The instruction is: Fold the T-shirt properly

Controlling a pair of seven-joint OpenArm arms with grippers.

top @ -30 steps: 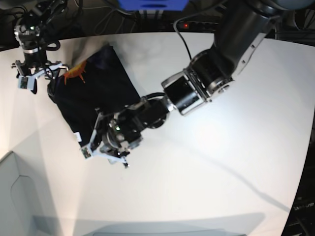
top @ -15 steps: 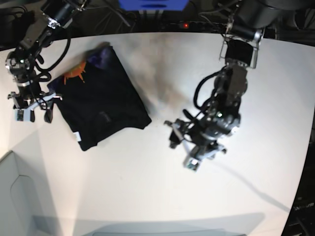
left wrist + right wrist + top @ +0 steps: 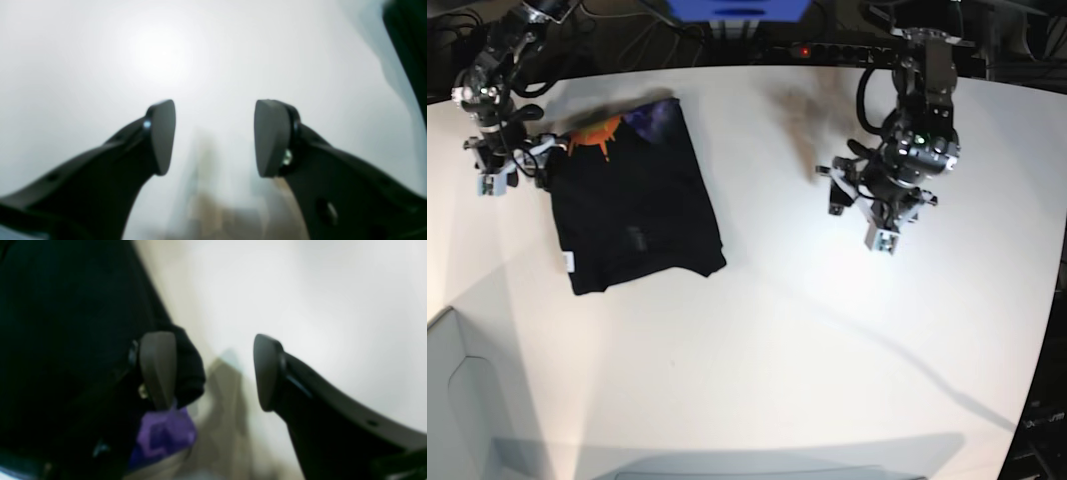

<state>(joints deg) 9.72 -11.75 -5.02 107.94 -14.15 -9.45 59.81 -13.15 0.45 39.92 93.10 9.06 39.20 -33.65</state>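
**T-shirt folded on the table, both grippers spread and empty**

The T-shirt [image 3: 635,208] lies as a black, roughly rectangular bundle on the white table [image 3: 807,330], toward the far left part of it in the base view. An orange print [image 3: 593,135] and a purple patch [image 3: 655,116] show along its far edge, and a small white tag [image 3: 567,262] peeks out at its near left edge.

The right gripper [image 3: 509,166] sits just beside the shirt's far left corner, close to the orange print. From its own wrist camera the gripper [image 3: 213,371] has its fingers well apart with a dark corner of the shirt showing between them; one finger [image 3: 157,368] stands in front of the black cloth [image 3: 66,340], with a bit of purple fabric just below its tip, and the other finger is over bare table. Whether that finger touches the cloth I cannot tell, as the view is blurred.

The left gripper [image 3: 863,208] is well apart from the shirt, over the right side of the table in the base view. Its wrist camera shows the gripper [image 3: 213,136] with fingers spread wide and only blurred white surface between them. A dark shape at the top right edge of that view is too blurred to name.
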